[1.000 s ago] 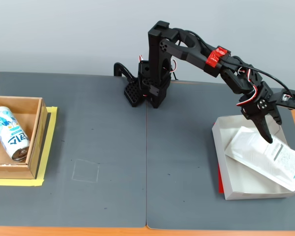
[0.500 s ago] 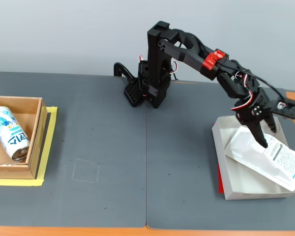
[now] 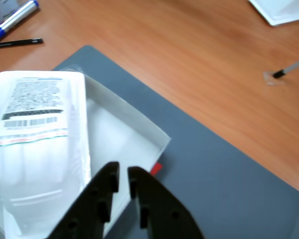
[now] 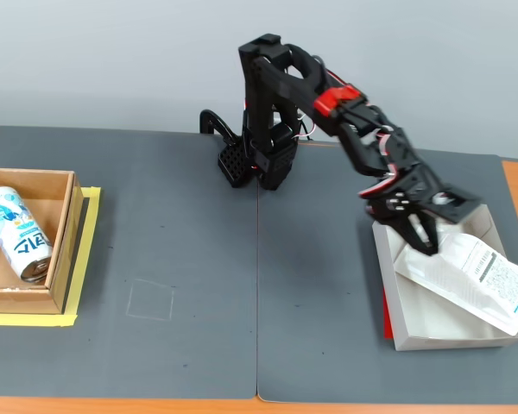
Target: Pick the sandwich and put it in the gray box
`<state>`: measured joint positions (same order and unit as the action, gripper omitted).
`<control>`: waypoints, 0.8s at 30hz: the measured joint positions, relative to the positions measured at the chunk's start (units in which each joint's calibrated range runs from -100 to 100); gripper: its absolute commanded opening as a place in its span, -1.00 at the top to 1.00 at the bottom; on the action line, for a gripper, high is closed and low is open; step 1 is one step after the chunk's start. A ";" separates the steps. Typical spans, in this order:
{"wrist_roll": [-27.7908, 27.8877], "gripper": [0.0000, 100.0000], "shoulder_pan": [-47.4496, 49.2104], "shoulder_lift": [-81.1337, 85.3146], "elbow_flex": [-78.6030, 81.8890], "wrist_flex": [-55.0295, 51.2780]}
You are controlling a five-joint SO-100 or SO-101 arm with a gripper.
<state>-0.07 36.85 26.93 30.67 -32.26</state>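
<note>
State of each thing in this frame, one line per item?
sandwich: lying tilted in the gray box, one corner hanging over the right wall, not gripped.
gray box: open tray on the dark mat, holding the sandwich.
claw: nearly closed, empty, above the box's left part.
drink can: on its side inside the wooden box.
wooden box: open, on yellow tape at the left in the fixed view.

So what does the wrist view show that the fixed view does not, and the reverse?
Only the wrist view shows the blue pen and black pen on bare wood beyond the mat. Only the fixed view shows the can in the wooden box and the arm's base. Both show the sandwich lying in the gray box, with the gripper nearly closed and empty.
</note>
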 measured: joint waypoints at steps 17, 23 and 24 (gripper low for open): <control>-0.29 0.96 -22.77 23.62 27.21 0.00; 0.00 0.96 -25.79 30.16 36.01 0.00; 0.00 0.96 -26.31 31.35 37.45 0.00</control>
<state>-0.07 10.54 58.28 68.12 -32.26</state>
